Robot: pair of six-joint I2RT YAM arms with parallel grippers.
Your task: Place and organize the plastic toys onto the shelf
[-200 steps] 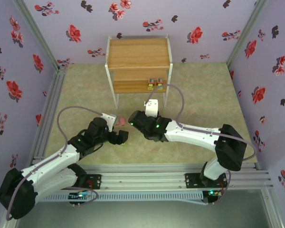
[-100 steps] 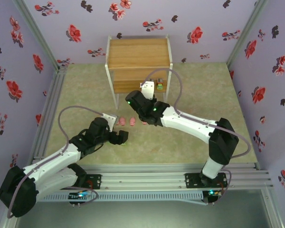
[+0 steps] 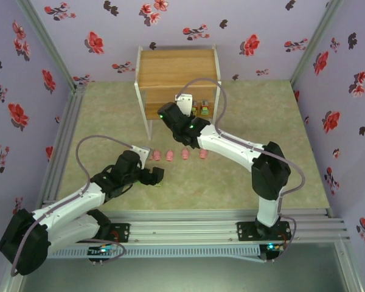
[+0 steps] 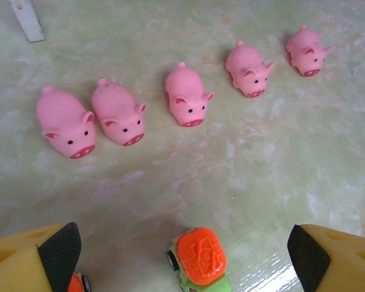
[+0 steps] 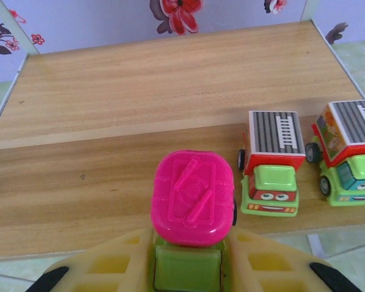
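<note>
Clamped tight at the right tool: a small green plastic truck with a magenta top, pinched between the yellow pads. Directly ahead of that tool, the lower board of the light-brown wooden shelf, with the truck up at its front edge; touching the wood or not, cannot tell. Ahead and to the right, parked on that board, a green plastic truck with a grey ladder roof and, just beside it, a matching grey-roofed truck.

Spread wide at the left tool, gripping nothing. Squarely between its tips, a green plastic car with an orange top on the pale marbled tabletop. Beyond the tips, strung out in a row, five rounded pink plastic pigs, snouts turned back toward the tool.
</note>
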